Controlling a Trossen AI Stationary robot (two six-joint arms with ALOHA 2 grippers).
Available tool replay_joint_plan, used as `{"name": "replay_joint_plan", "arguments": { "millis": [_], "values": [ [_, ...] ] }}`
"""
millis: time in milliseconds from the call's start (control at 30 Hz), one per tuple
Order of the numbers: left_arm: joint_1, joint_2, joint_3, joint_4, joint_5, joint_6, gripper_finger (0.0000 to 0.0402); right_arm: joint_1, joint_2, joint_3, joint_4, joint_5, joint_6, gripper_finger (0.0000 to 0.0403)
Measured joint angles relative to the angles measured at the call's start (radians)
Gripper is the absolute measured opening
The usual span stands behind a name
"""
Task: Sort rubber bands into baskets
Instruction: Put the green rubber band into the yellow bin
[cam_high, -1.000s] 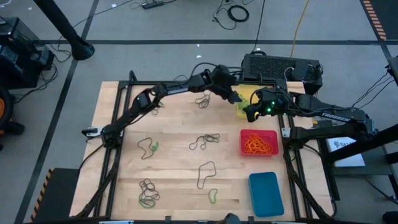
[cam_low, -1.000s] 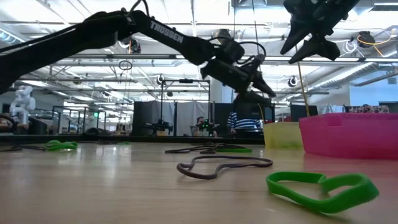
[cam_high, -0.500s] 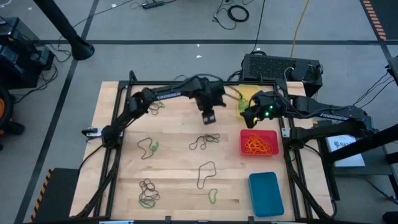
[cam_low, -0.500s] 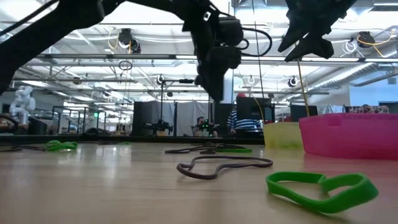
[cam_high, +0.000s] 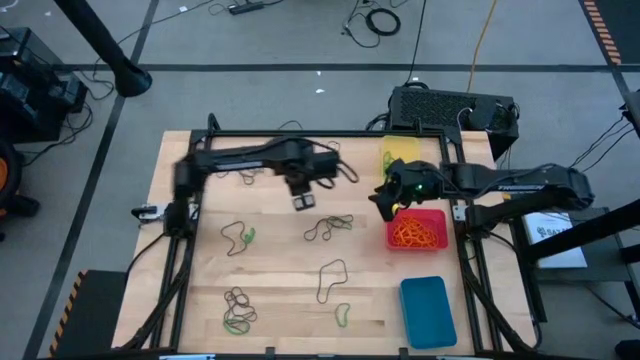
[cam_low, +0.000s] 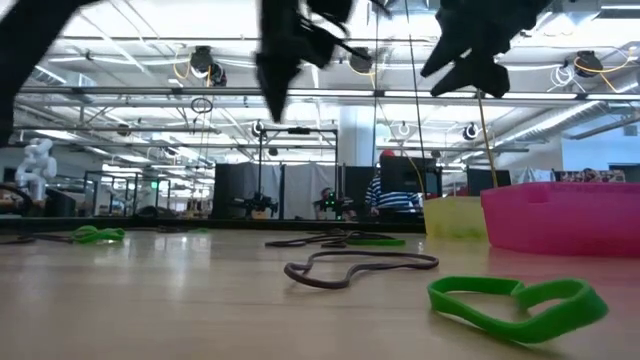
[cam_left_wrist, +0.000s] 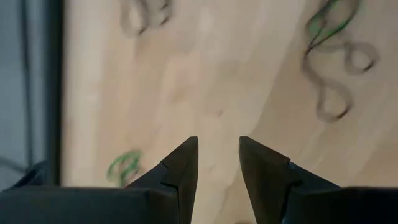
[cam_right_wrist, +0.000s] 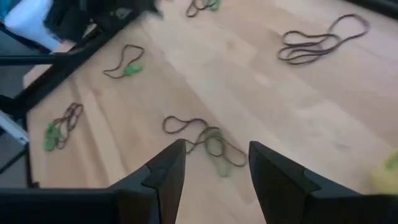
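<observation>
My left gripper (cam_high: 303, 201) hangs above the middle of the table (cam_high: 270, 300), jaws parted by a narrow gap and holding nothing; the left wrist view shows bare wood between the fingers (cam_left_wrist: 180, 171). I judge it is placed here to choose the next band, since several lie within reach below it.

My right gripper (cam_high: 383, 203) hovers over the table just beside the red basket (cam_high: 441, 216) and near the yellow basket (cam_high: 399, 150). Its jaws are also apart and empty. It looks down on a tangle (cam_right_wrist: 202, 138) of dark and green bands, the likely next pick on that side.

The bands lie loose on the wood:
- a dark and green tangle (cam_high: 330, 227) at the centre;
- a dark loop (cam_high: 331, 278) nearer the front, and a green band (cam_high: 342, 316) in front of it;
- a dark and green pair (cam_high: 238, 237) to the left;
- a cluster (cam_high: 238, 310) at the front left corner.

The red basket already holds a heap of orange bands (cam_high: 415, 232). The blue basket (cam_high: 427, 312) shows nothing inside. The yellow basket holds green bands.

Obstructions: the two grippers are near each other over the centre, so both going for the same tangle risks contact. Mixed colours are knotted together, so I expect one pinch may lift more than one band. A black box (cam_high: 452, 108) stands behind the table, clear of the work.
</observation>
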Motion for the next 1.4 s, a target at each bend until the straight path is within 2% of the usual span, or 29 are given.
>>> {"name": "replay_joint_plan", "arguments": {
  "millis": [133, 333, 467, 600, 833, 1033, 1400],
  "values": [
    [-0.003, -0.231, -0.282, 0.093, -0.029, -0.099, 0.0125, 0.048, 0.047, 0.000, 0.103, 0.002, 0.047, 0.0169],
    [-0.013, -0.565, -0.782, 0.327, 0.026, -0.309, 0.0125, 0.093, 0.138, 0.000, 0.342, 0.003, 0.073, 0.0169],
    [-0.046, -0.691, -1.031, 0.422, 0.033, -0.461, 0.0125, 0.119, 0.187, 0.000, 0.467, -0.003, 0.140, 0.0169],
    [-0.086, -0.727, -1.197, 0.495, 0.058, -0.607, 0.0125, 0.152, 0.220, 0.000, 0.542, -0.050, 0.201, 0.0169],
    [-0.163, -0.721, -1.315, 0.610, 0.116, -0.734, 0.0125, 0.206, 0.237, 0.000, 0.573, -0.047, 0.279, 0.0169],
    [-0.230, -0.721, -1.321, 0.662, 0.133, -0.826, 0.0125, 0.219, 0.237, 0.000, 0.576, -0.038, 0.308, 0.0169],
    [-0.320, -0.721, -1.322, 0.715, 0.139, -0.886, 0.0125, 0.222, 0.237, 0.000, 0.576, -0.043, 0.309, 0.0169]
  ]
}}
